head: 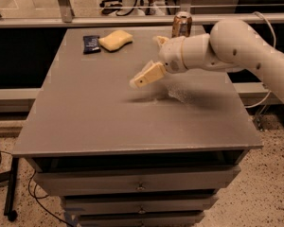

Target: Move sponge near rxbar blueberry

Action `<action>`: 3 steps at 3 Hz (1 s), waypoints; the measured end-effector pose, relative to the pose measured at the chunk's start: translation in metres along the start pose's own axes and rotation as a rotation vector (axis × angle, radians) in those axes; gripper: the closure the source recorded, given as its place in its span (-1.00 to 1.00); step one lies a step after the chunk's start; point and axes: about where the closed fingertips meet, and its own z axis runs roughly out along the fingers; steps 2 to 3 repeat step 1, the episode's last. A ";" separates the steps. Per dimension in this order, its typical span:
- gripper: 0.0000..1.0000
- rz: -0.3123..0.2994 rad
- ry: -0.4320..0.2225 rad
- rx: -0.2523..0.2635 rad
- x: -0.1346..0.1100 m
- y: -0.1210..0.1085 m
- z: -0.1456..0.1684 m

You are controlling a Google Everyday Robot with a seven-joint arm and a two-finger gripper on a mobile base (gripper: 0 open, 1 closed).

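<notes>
Gripper (142,77) hangs low over the middle of the table (85,126), tip angled down, touching nothing and carrying nothing. It stands fully open.

Sponge (116,39) lies flat well beyond the tip, toward the far corner. The rxbar (91,44) sits on its far side from me, just beside it; whether the 2 touch I cannot tell. By my reading the placing is done, and the step in hand is getting clear without spoiling it.

How I would do that well:
- Rise first, then pull back. The tip is close to the tabletop, and a level retreat could drag it along the surface.
- Move away from the sponge, not across it. Foam that light would slide at a brush and open the gap to the rxbar again.
- Mind the can (181,24). It stands upright behind my wrist near the far edge, close to my forearm, and 1 sideways swing of the elbow could tip it.
- Go slowly until the whole arm is off the table, then check that the 2 things lie side by side.
</notes>
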 end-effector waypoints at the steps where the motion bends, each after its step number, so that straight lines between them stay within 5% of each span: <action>1: -1.00 -0.033 -0.069 0.027 -0.010 0.003 -0.033; 3: -1.00 -0.033 -0.069 0.027 -0.010 0.003 -0.033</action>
